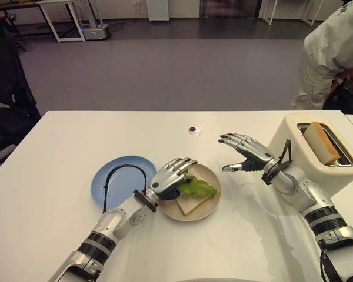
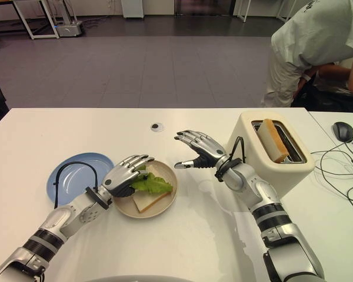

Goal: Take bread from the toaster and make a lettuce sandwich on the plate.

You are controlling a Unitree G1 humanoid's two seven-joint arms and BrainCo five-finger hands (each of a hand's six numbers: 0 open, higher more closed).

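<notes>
Near the front middle of the white bench (image 1: pixel 59 194) sits a beige plate (image 1: pixel 188 218) with one slice of bread (image 1: pixel 194 204) lying flat on it and a lettuce leaf (image 1: pixel 201 188) on top of the slice. The left robot hand (image 1: pixel 172 175) hangs over the plate's left rim, open just above the left end of the lettuce. The right robot hand (image 1: pixel 247 151) hovers above the bench between the plate and the toaster (image 1: pixel 294 147), released and spread, holding nothing. A second slice (image 1: pixel 320 143) stands upright in the toaster's slot, its top sticking out. Just left of the beige plate lies a blue plate (image 1: pixel 115 179), with a black cable (image 1: pixel 123 167) looping across it.
</notes>
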